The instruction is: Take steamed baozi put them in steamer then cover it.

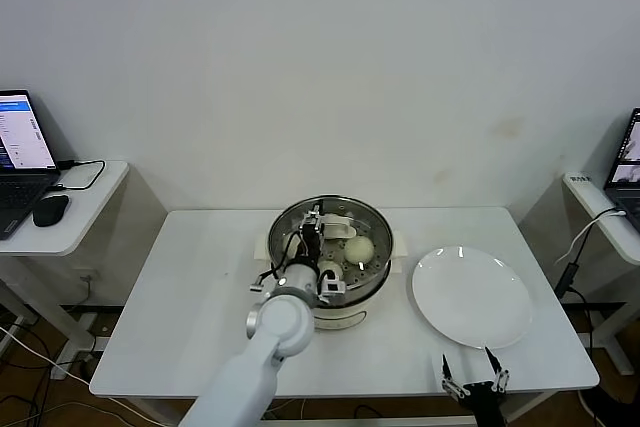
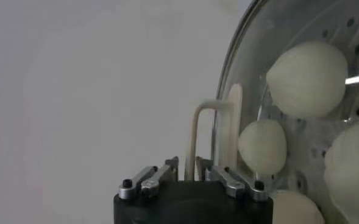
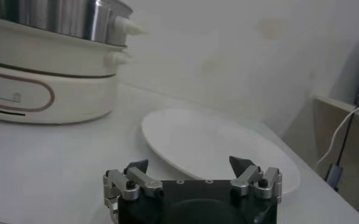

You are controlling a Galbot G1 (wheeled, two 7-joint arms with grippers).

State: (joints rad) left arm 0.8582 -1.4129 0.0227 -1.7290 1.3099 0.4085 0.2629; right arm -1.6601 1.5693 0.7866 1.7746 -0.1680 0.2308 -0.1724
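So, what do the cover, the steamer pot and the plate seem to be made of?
Cover: likely clear glass with a metal rim, since the baozi show through.
Steamer: shiny steel pot that mirrors light, on a cream base, probably plastic.
Plate: glossy white, perhaps ceramic.

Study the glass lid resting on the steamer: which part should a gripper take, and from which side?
Grip the cover by its cream oblong handle at the centre, coming in nearly level from the side with the jaws across its narrow sides. The glass dome is wide and smooth and offers no hold. The left gripper is already at that handle.
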